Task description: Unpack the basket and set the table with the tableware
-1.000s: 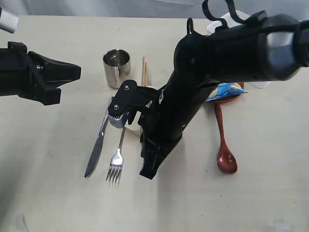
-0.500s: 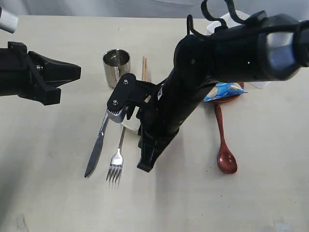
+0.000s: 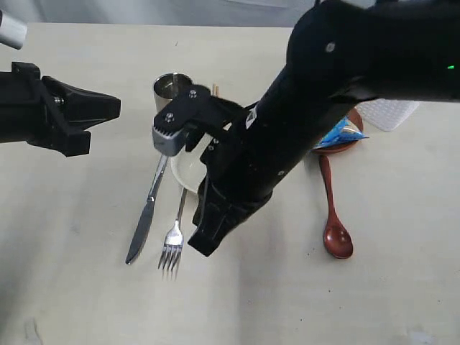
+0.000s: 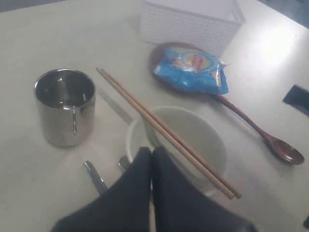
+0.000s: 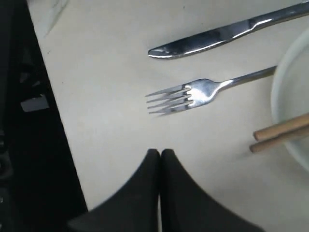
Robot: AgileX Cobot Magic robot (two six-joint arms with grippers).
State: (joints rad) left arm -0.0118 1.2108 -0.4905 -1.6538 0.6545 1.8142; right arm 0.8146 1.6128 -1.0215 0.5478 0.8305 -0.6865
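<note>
On the table (image 3: 72,273) the tableware lies set out. A steel cup (image 4: 65,106) stands beside the cream bowl (image 4: 193,130), and the wooden chopstick pair (image 4: 164,129) rests across the bowl's rim. The knife (image 3: 146,214) and fork (image 3: 172,241) lie side by side in front of the bowl (image 3: 183,171). The reddish-brown spoon (image 3: 333,215) lies near the brown plate (image 4: 161,55), which carries a blue snack bag (image 4: 190,70). The white basket (image 4: 190,21) stands behind. My left gripper (image 3: 115,108) is shut and empty at the left. My right gripper (image 3: 203,248) is shut and empty, just right of the fork (image 5: 193,94).
My right arm (image 3: 323,93) stretches across the middle of the exterior view, hiding the chopsticks, most of the bowl and part of the basket (image 3: 388,113). The knife (image 5: 227,34) lies beyond the fork in the right wrist view. A dark edge (image 5: 29,145) borders the table there.
My right arm has risen and swung toward the camera, now covering the chopsticks and more of the basket; its gripper tip has shifted slightly left. The left arm has not moved.
</note>
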